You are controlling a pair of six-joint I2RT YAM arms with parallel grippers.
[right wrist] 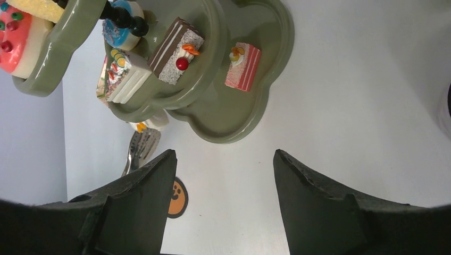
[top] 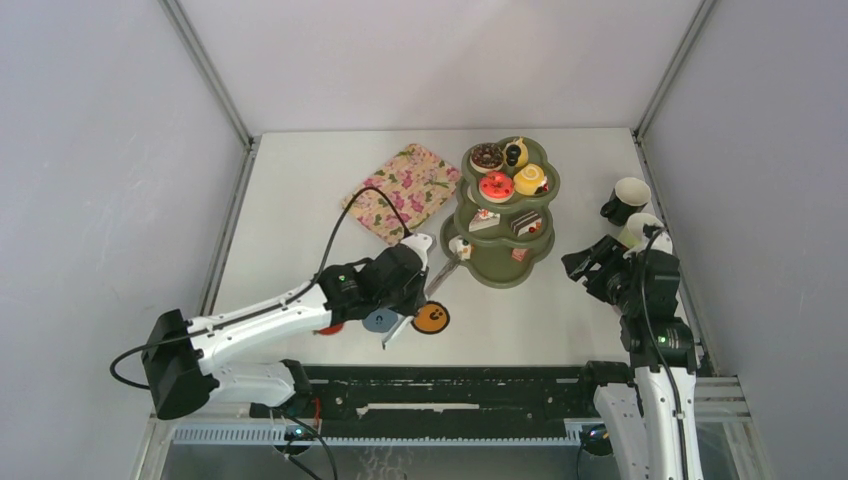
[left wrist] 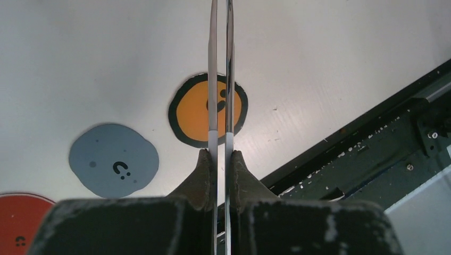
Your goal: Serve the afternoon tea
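Observation:
The olive-green three-tier stand (top: pixel 500 275) with a black knob (top: pixel 512 152) holds donuts (top: pixel 496 186), a cupcake (top: pixel 529 179) and cake slices (top: pixel 527 223). My left gripper (top: pixel 412 295) is shut on metal tongs (top: pixel 441 275), whose tips hold a small white cake (top: pixel 460 244) at the stand's bottom tier, left side. In the left wrist view the fingers (left wrist: pixel 204 170) clamp the two tong blades (left wrist: pixel 213 79). My right gripper (top: pixel 580 265) is open and empty, facing the stand (right wrist: pixel 234 133). Two mugs (top: pixel 628 198) show behind the right arm; a third is hidden.
The pink floral cloth (top: pixel 405 190) lies left of the stand. Orange (top: pixel 431 318), blue (top: pixel 380 320) and red (top: pixel 332 328) coasters lie under the left arm near the table's front edge. The right wrist view shows a pink slice (right wrist: pixel 242 66) on the bottom tier.

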